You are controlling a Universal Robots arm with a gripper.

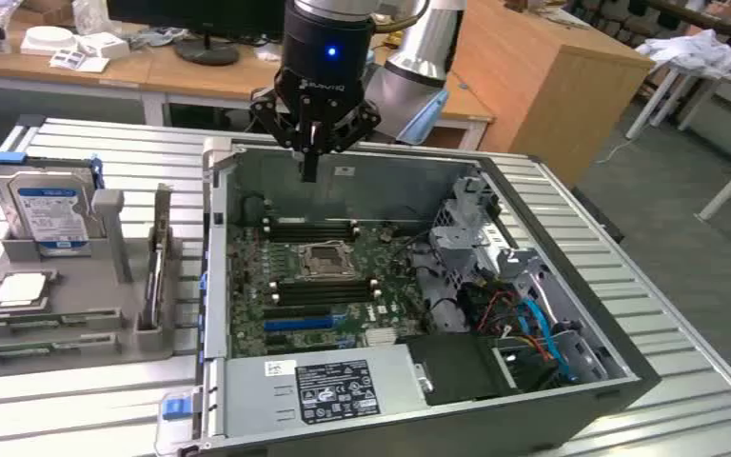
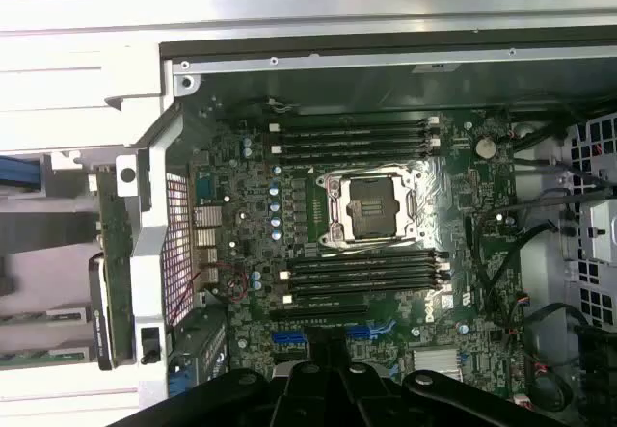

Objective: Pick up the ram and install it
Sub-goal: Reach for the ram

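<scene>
The ram [image 1: 159, 269] is a long thin green stick standing on edge in the grey holder [image 1: 73, 333], at the exterior view's left of the open computer case. In the wrist view the ram [image 2: 113, 263] lies just outside the case wall. My gripper [image 1: 311, 169] hangs shut and empty over the far side of the case, above the motherboard [image 1: 321, 286]. Its dark fingers [image 2: 335, 352] are pressed together. Black memory slots [image 2: 355, 138] [image 2: 364, 273] lie on both sides of the CPU socket [image 2: 371, 205], all without sticks.
A blue-labelled hard drive [image 1: 46, 214] stands upright in the holder, with a square silver chip [image 1: 23, 288] in front of it. Cables and a drive cage [image 1: 518, 314] crowd the case at the exterior view's right. The power supply [image 1: 334, 386] sits along its near side.
</scene>
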